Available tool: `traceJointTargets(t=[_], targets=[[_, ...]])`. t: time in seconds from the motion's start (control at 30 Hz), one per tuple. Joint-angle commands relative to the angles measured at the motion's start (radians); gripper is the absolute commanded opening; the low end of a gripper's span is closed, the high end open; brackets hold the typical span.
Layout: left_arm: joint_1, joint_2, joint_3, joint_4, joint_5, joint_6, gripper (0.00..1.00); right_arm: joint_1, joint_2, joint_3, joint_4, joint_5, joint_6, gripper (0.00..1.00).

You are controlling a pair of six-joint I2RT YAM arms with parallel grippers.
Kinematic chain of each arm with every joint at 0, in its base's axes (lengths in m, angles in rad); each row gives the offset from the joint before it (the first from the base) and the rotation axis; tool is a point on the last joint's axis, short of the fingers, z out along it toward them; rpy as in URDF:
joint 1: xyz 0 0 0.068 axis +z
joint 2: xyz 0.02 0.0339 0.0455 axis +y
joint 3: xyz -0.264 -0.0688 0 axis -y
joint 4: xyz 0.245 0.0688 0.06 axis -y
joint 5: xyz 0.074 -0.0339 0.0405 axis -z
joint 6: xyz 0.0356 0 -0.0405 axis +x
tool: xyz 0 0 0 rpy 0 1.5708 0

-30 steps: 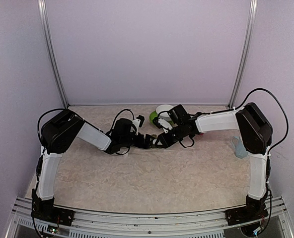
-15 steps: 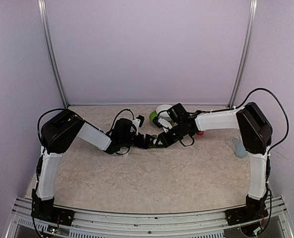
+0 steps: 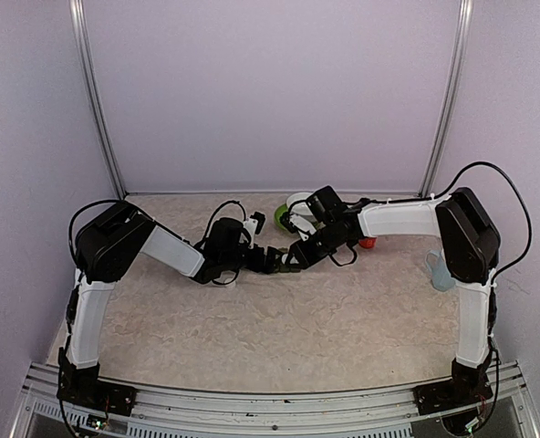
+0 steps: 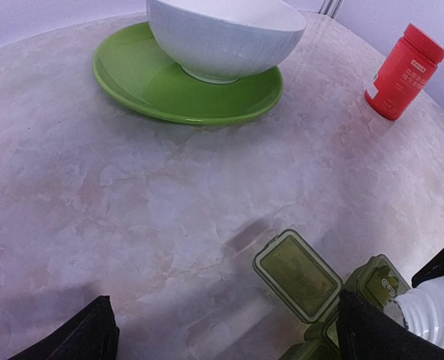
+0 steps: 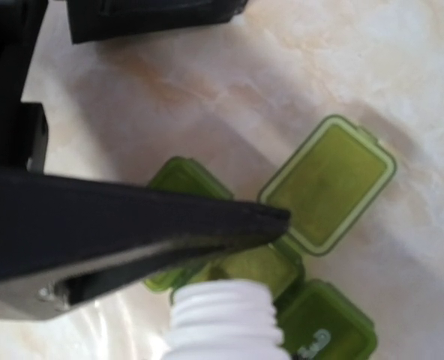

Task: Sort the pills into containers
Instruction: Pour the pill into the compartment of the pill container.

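Pale marbled table (image 4: 132, 195), lilac walls (image 3: 270, 91). Left hand (image 4: 222, 337) released, jaws wide, just beside the containers (image 5: 323, 184), one lid up. Right hand (image 3: 295, 257) grasps white bottle (image 5: 223, 319) over the containers. Judgement: aim neck into the open cell; tip slowly so nothing scatters.

I see the containers (image 4: 323, 296) as one small dark green plastic strip of three joined square cells, lying flat on the pale marbled tabletop (image 4: 132, 187) near its middle. In my right wrist view the containers (image 5: 323, 322) run diagonally, and one translucent green lid (image 5: 327, 184) is flipped fully open, lying out to the side of the row. The end cell with an embossed mark has its lid down, and a white bottle (image 5: 222, 319) hides part of the middle cell.
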Motion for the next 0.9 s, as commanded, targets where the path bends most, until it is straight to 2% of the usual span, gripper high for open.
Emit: traceJointTargets(t=[0.0, 0.87], targets=[[0.007, 0.01, -0.007, 0.027, -0.009, 0.001, 0.99, 0.007, 0.018, 0.035, -0.037, 0.005, -0.005, 0.2], [0.007, 0.011, -0.007, 0.029, -0.007, 0.002, 0.99, 0.007, 0.075, 0.136, -0.164, 0.007, 0.004, 0.2]])
